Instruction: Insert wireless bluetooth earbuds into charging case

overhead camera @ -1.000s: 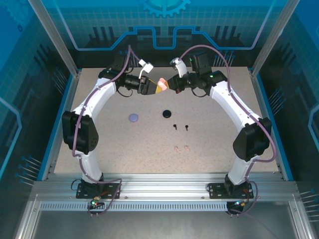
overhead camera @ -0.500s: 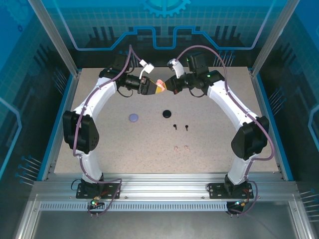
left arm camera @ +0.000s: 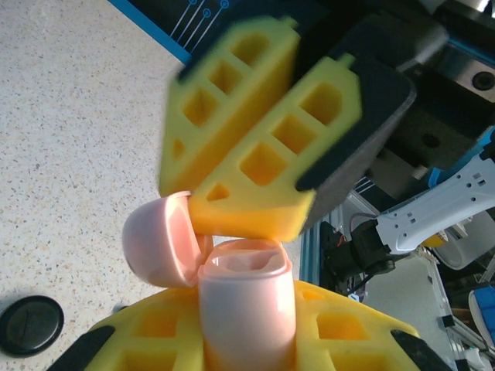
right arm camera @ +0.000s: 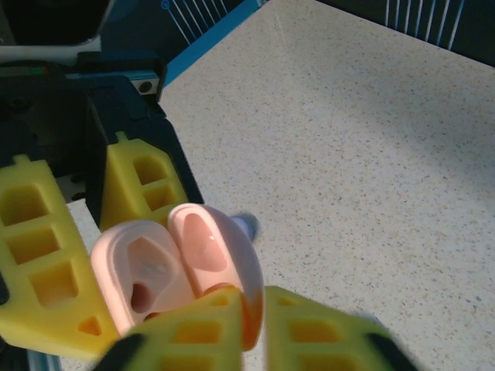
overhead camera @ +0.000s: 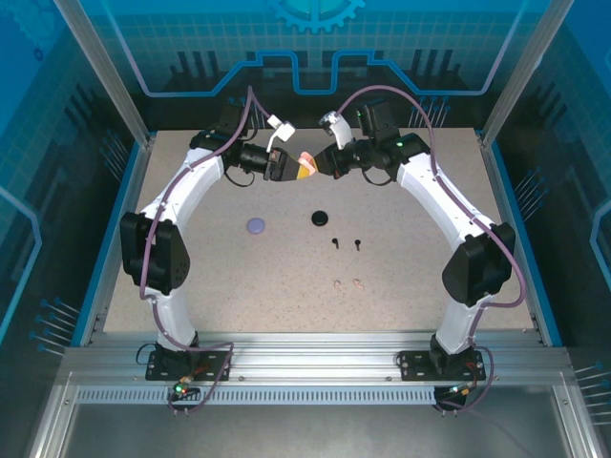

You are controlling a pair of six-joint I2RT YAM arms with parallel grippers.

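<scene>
A pale pink charging case point(overhead camera: 305, 159) hangs in the air at the back of the table between both grippers. My left gripper point(overhead camera: 291, 172) is shut on the case body point(left arm camera: 247, 301), which stands upright between its yellow fingers point(left arm camera: 139, 340). The lid point(left arm camera: 158, 239) is hinged open to the side. My right gripper point(right arm camera: 259, 317) has the lid's edge point(right arm camera: 213, 247) between its fingers, slightly parted, with a thin gap on one side. The case's wells point(right arm camera: 139, 282) look bare. Two pale pink earbuds point(overhead camera: 347, 282) and two black earbuds point(overhead camera: 346, 243) lie on the table.
A shut lilac case point(overhead camera: 256, 225) and a shut black case point(overhead camera: 320, 218) lie mid-table in front of the grippers. The black case point(left arm camera: 31, 325) also sits low in the left wrist view. Blue rails border the table on both sides.
My left gripper has closed on the pink case body. My right gripper shifted slightly left and its fingers have parted a little around the lid.
</scene>
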